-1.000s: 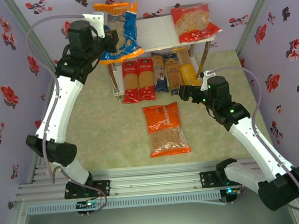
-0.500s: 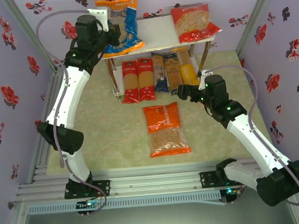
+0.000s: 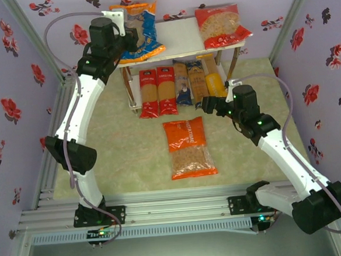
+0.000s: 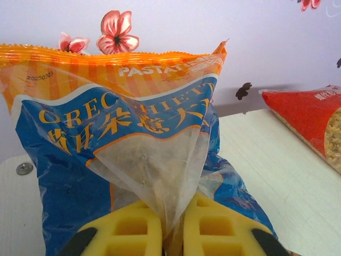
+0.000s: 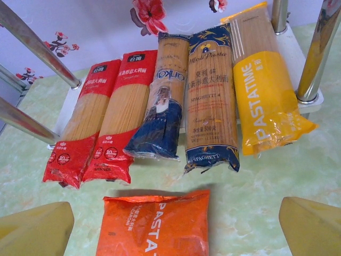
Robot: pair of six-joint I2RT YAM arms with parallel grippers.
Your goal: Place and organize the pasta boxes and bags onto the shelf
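Note:
My left gripper (image 3: pixel 130 37) (image 4: pixel 171 224) is shut on the blue bag (image 3: pixel 144 39) (image 4: pixel 106 149), pinching its clear window over the left end of the shelf's top board (image 3: pixel 179 38) (image 4: pixel 277 170). The red bag (image 3: pixel 220 25) (image 4: pixel 314 117) lies at the board's right end. Two red packs (image 5: pixel 85 122) (image 5: pixel 120 117), a dark blue one (image 5: pixel 162 106), a tan-and-blue one (image 5: pixel 212 96) and a yellow one (image 5: pixel 264 90) lie side by side on the lower board. The orange bag (image 3: pixel 188 147) (image 5: pixel 154 224) lies flat on the table. My right gripper (image 3: pixel 211 106) (image 5: pixel 175 229) hangs open above its far end.
The shelf's metal legs (image 5: pixel 314 48) (image 5: pixel 37 48) stand at both ends of the spaghetti row. Flowered walls close the cell at the back and sides. The green table surface (image 3: pixel 125 149) lies bare to the left of the orange bag.
My left arm has carried the blue bag back, onto the left end of the top board. The right gripper has hardly moved.

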